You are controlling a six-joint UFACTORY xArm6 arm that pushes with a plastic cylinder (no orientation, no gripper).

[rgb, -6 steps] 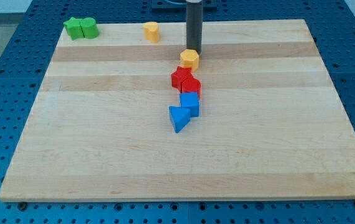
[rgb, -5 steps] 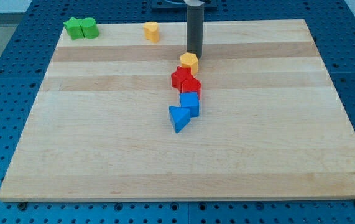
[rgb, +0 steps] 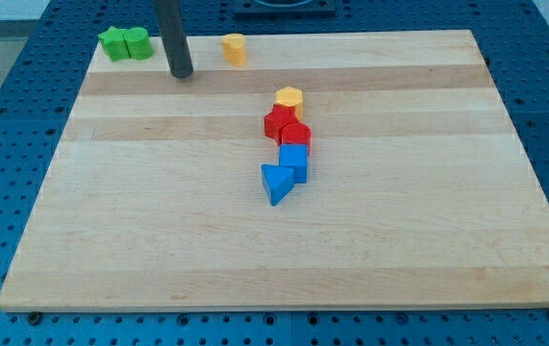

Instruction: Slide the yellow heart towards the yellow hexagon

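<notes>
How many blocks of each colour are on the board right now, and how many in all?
Green: 2, a star and a rounder green block
Yellow: 2, the heart and the hexagon
Red: 2, a red star and a red block
Blue: 2, a blue block and a triangle
Total: 8 blocks

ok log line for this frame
tip: left of yellow heart, no contact | yellow hexagon: atop red-blue cluster, lower right of heart | heart not yet pushed
</notes>
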